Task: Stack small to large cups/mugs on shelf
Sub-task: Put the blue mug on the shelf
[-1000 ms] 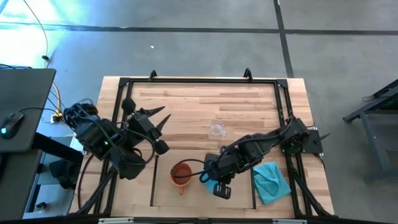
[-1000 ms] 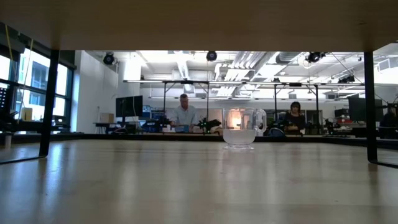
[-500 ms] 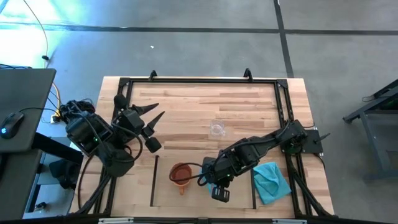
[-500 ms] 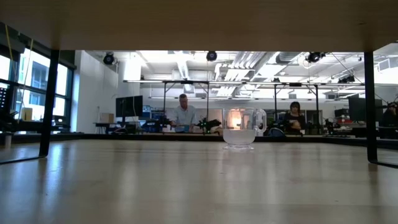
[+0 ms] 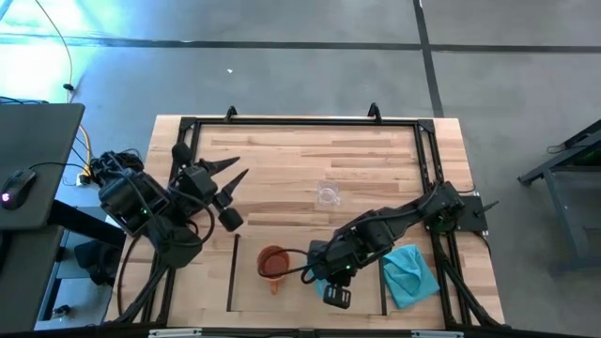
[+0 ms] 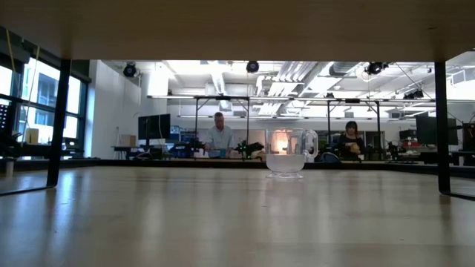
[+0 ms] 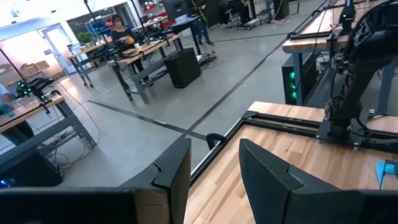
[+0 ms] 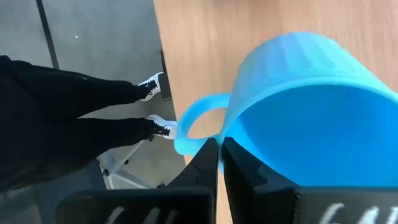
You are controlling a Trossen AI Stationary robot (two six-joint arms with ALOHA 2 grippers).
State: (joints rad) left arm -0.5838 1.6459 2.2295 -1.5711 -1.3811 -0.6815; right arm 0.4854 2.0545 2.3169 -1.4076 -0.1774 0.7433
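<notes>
Over shelf [image 5: 305, 299]: right hand [image 8: 219, 152] pinching blue mug [image 8: 311, 112], apparently tilted; left hand [image 5: 235, 174] spread.

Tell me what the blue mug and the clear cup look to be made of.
Blue mug: probably plastic, since its bright wall looks faintly translucent and smooth, with soft highlights.
Clear cup: glass or clear plastic, with the lit room showing through it; the views cannot settle which.

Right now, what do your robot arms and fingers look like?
Both arms are dark, jointed and chunky. The left gripper has two long, pointed black fingers. The right gripper has flat black fingers too. A thin black cable loops beside the right arm.
</notes>
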